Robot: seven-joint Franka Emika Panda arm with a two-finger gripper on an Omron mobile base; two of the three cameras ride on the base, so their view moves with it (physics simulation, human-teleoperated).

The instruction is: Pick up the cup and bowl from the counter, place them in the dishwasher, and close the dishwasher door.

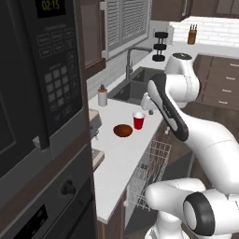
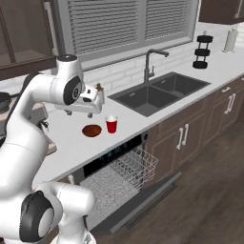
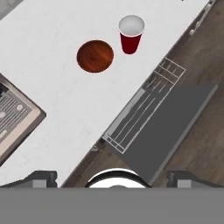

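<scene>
The cup (image 2: 111, 124) stands upright on the counter (image 2: 128, 126), near the front edge, and the bowl (image 2: 91, 130) sits just beside it on the same white top, not touching it. Seen from the hand, the cup (image 3: 131, 33) shows its pale inside and the bowl (image 3: 95, 56) lies flat and round next to it. Closest to the robot, the dishwasher (image 2: 119, 176) is under the counter, right below those 2 things. The dishwasher door (image 2: 143, 198) is folded all the way down, and the white wire rack (image 2: 116, 176) is pulled out over it. From the left side the rack (image 1: 151, 170) sticks out from under the counter edge (image 1: 116, 163). The gripper (image 2: 83, 113) hangs in the air above the counter, a bit behind the bowl and off to the side of the cup. Its 2 fingers are spread as wide as they go and they hold nothing. Farther along the counter is the dark sink (image 2: 159, 93) with a tall grey tap (image 2: 150, 64) behind it. A white bottle with a brown cap (image 1: 102, 95) stands by the wall near the sink. At the far end there is a black stand of round rings (image 2: 203, 51) and a window with blinds (image 2: 128, 21) above the sink.
</scene>
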